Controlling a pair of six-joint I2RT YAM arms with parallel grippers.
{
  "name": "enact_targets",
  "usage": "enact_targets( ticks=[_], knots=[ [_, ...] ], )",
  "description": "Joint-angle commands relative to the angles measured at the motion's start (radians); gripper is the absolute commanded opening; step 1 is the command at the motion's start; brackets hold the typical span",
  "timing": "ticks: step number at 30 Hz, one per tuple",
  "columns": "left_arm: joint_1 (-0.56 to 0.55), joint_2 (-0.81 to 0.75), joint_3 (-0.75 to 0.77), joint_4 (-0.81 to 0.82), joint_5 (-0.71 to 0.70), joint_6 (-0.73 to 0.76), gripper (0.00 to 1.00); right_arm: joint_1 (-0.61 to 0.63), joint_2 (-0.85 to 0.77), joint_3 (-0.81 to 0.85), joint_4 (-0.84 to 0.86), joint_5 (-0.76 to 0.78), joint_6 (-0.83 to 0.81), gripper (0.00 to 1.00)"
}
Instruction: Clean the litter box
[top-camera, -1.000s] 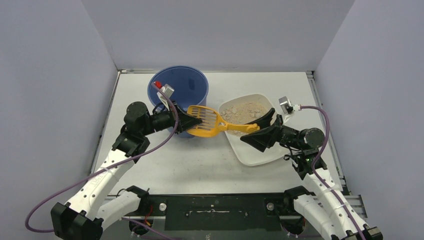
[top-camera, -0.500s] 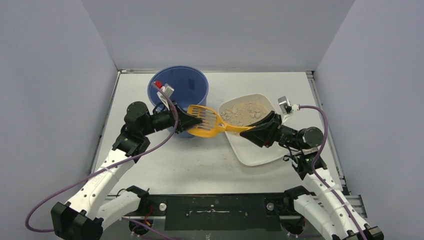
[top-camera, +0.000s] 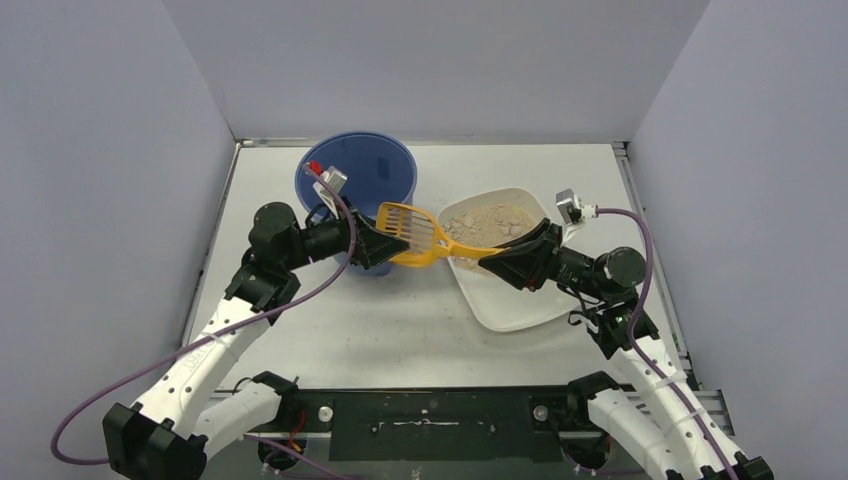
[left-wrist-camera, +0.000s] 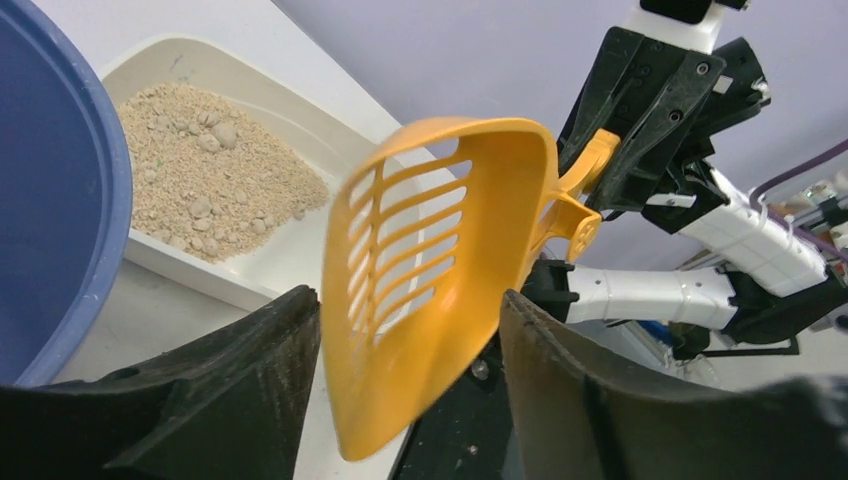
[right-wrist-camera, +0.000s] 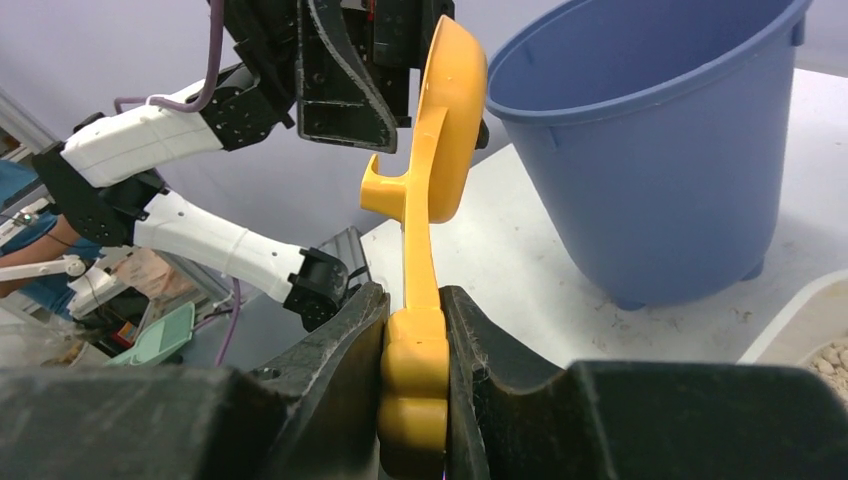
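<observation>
The litter box (top-camera: 503, 308) is a shallow white tray right of centre, with tan granules (top-camera: 487, 222) heaped at its far end. A yellow slotted scoop (top-camera: 412, 232) hangs in the air between the two arms, its head tilted up by the bucket. My right gripper (top-camera: 497, 260) is shut on the scoop's handle (right-wrist-camera: 420, 240), both fingers pressed against its knobbed end (right-wrist-camera: 414, 300). My left gripper (top-camera: 385, 240) is open. The scoop head (left-wrist-camera: 440, 250) sits between its spread fingers (left-wrist-camera: 408, 300) with gaps on both sides.
A tall blue bucket (top-camera: 357, 170) stands at the back left, just behind the left gripper and close to the scoop head. Its wall fills the right wrist view's upper right (right-wrist-camera: 660, 150). Grey walls enclose the table on three sides.
The right gripper has shut on the scoop handle. The left gripper, which held the scoop head, has opened and let it go. The scoop head has tilted up slightly.
</observation>
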Motion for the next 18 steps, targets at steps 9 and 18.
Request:
enact_targets(
  ticks=[9,18],
  knots=[
    [0.002,0.063,0.175,-0.260,-0.158,0.120,0.88,0.004,-0.005,0.220,-0.355,0.151,-0.176,0.00],
    [0.002,0.061,0.253,-0.394,-0.294,0.200,0.95,0.002,0.067,0.434,-0.751,0.386,-0.290,0.00]
  ],
)
